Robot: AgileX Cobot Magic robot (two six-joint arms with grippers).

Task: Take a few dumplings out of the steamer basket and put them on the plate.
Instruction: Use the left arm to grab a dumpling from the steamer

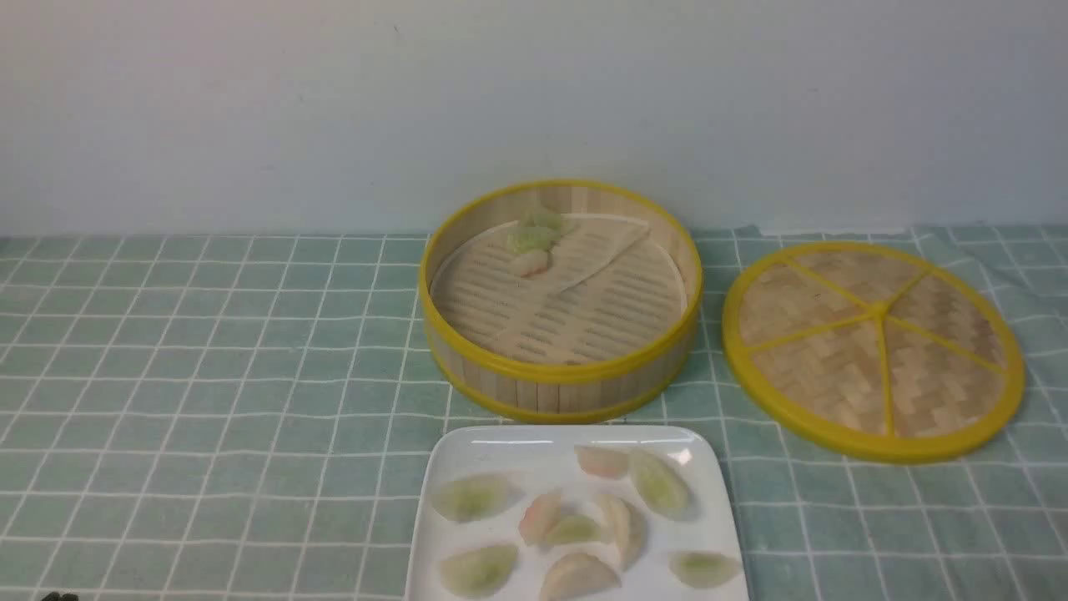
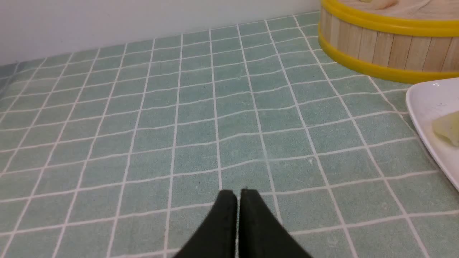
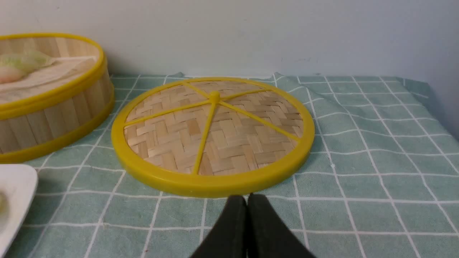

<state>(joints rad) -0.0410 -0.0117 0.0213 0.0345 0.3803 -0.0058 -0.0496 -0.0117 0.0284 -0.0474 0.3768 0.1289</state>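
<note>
The steamer basket (image 1: pixel 561 367) stands mid-table with three dumplings (image 1: pixel 531 242) at its far left side, two green and one pink. The white plate (image 1: pixel 476 442) sits in front of it at the near edge and holds several green and pink dumplings (image 1: pixel 576 529). My left gripper (image 2: pixel 238 192) is shut and empty, low over the cloth left of the plate (image 2: pixel 426 104) and basket (image 2: pixel 380 50). My right gripper (image 3: pixel 247 197) is shut and empty, well short of the lid. Only a sliver of the left gripper shows in the front view.
A flat woven lid with yellow spokes (image 1: pixel 873 346) lies right of the basket; it also shows in the right wrist view (image 3: pixel 213 132). A green checked cloth (image 1: pixel 209 376) covers the table and wrinkles at the far right. A pale wall stands behind.
</note>
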